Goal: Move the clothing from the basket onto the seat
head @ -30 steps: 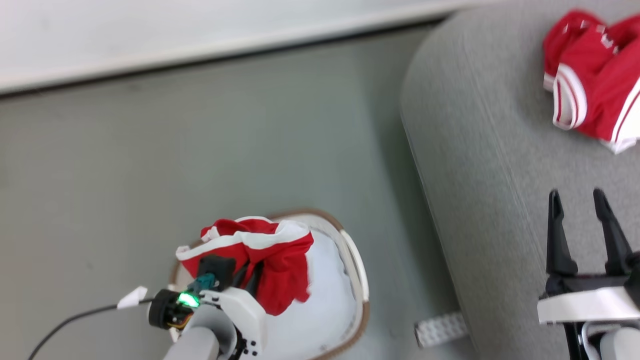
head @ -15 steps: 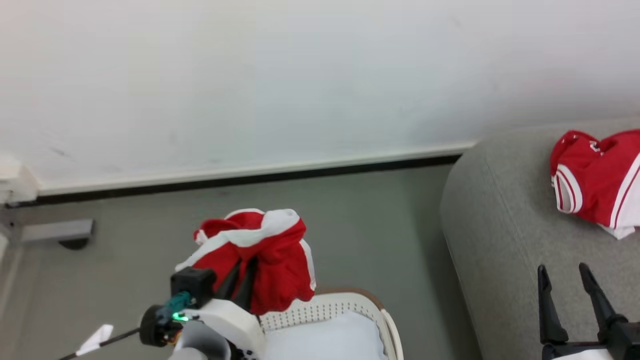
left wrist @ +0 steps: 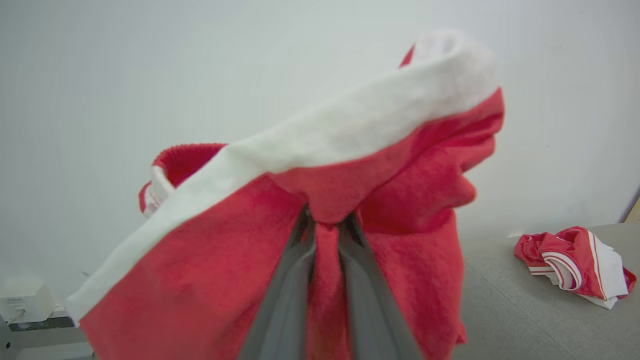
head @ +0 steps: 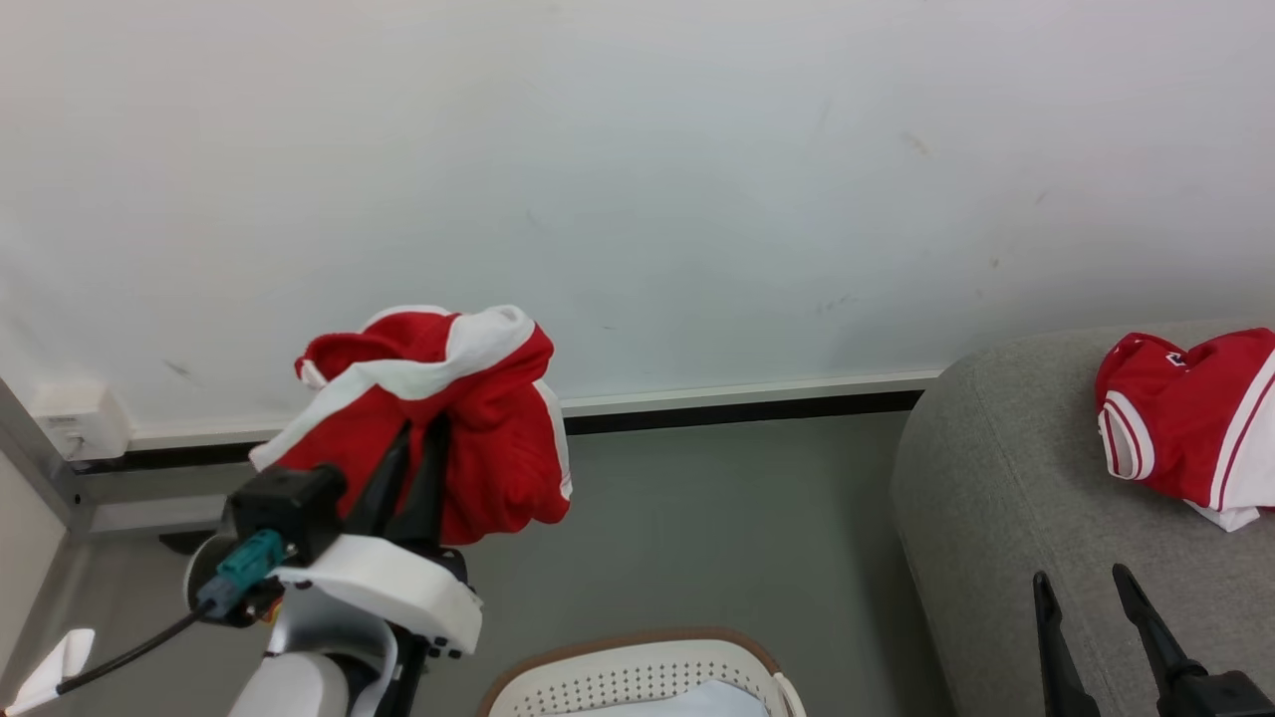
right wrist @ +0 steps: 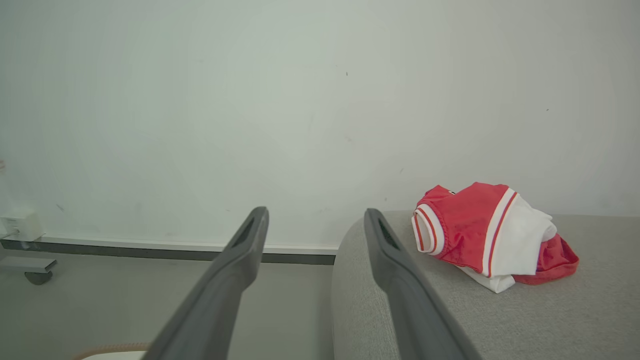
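Left tool (head: 418, 450) tight on red clothing (head: 503, 438)

Left end effector (head: 418, 448): dark tapered fingers (head: 383, 488), white wrist shell (head: 379, 588), black camera block (head: 284, 508), teal plug (head: 239, 568), black cable (head: 120, 657).

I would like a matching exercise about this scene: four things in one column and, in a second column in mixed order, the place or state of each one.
Column 1
1. red garment with the broad white band
2. red garment with thin stripes
3. basket
4. right claw

Column 2
a. open, holding nothing
b. lies on the sofa
c. pinched in the left claw, up in the air
d. stands on the floor, pale cloth inside

Pairs: 1-c, 2-b, 3-d, 4-a
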